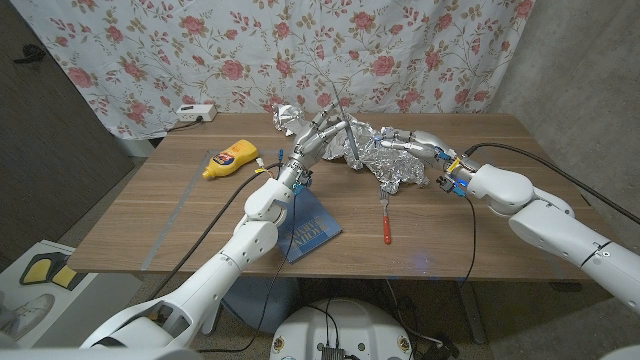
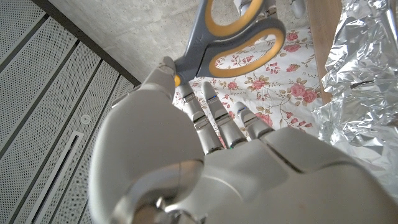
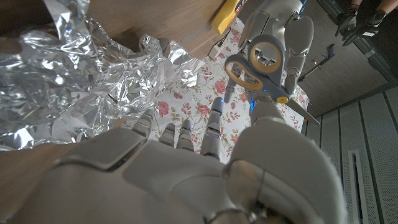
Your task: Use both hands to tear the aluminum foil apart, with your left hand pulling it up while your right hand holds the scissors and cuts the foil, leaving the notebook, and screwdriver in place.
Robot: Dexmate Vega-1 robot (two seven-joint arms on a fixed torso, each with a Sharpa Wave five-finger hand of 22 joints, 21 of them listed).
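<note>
Crumpled aluminum foil lies at the table's far middle, with one part raised behind my left hand. The foil also shows in the left wrist view, and the foil in the right wrist view. Grey scissors with yellow-lined handles stand in the air at my left hand, whose thumb touches them near the pivot. In the right wrist view the scissors sit just in front of my left hand. My right hand lies over the foil with fingers stretched out; nothing shows between the fingers of this hand.
A blue notebook lies near the front edge by my left forearm. A red-handled screwdriver lies right of it. A yellow bottle is at the far left and a white power strip at the back corner. A floral curtain hangs behind.
</note>
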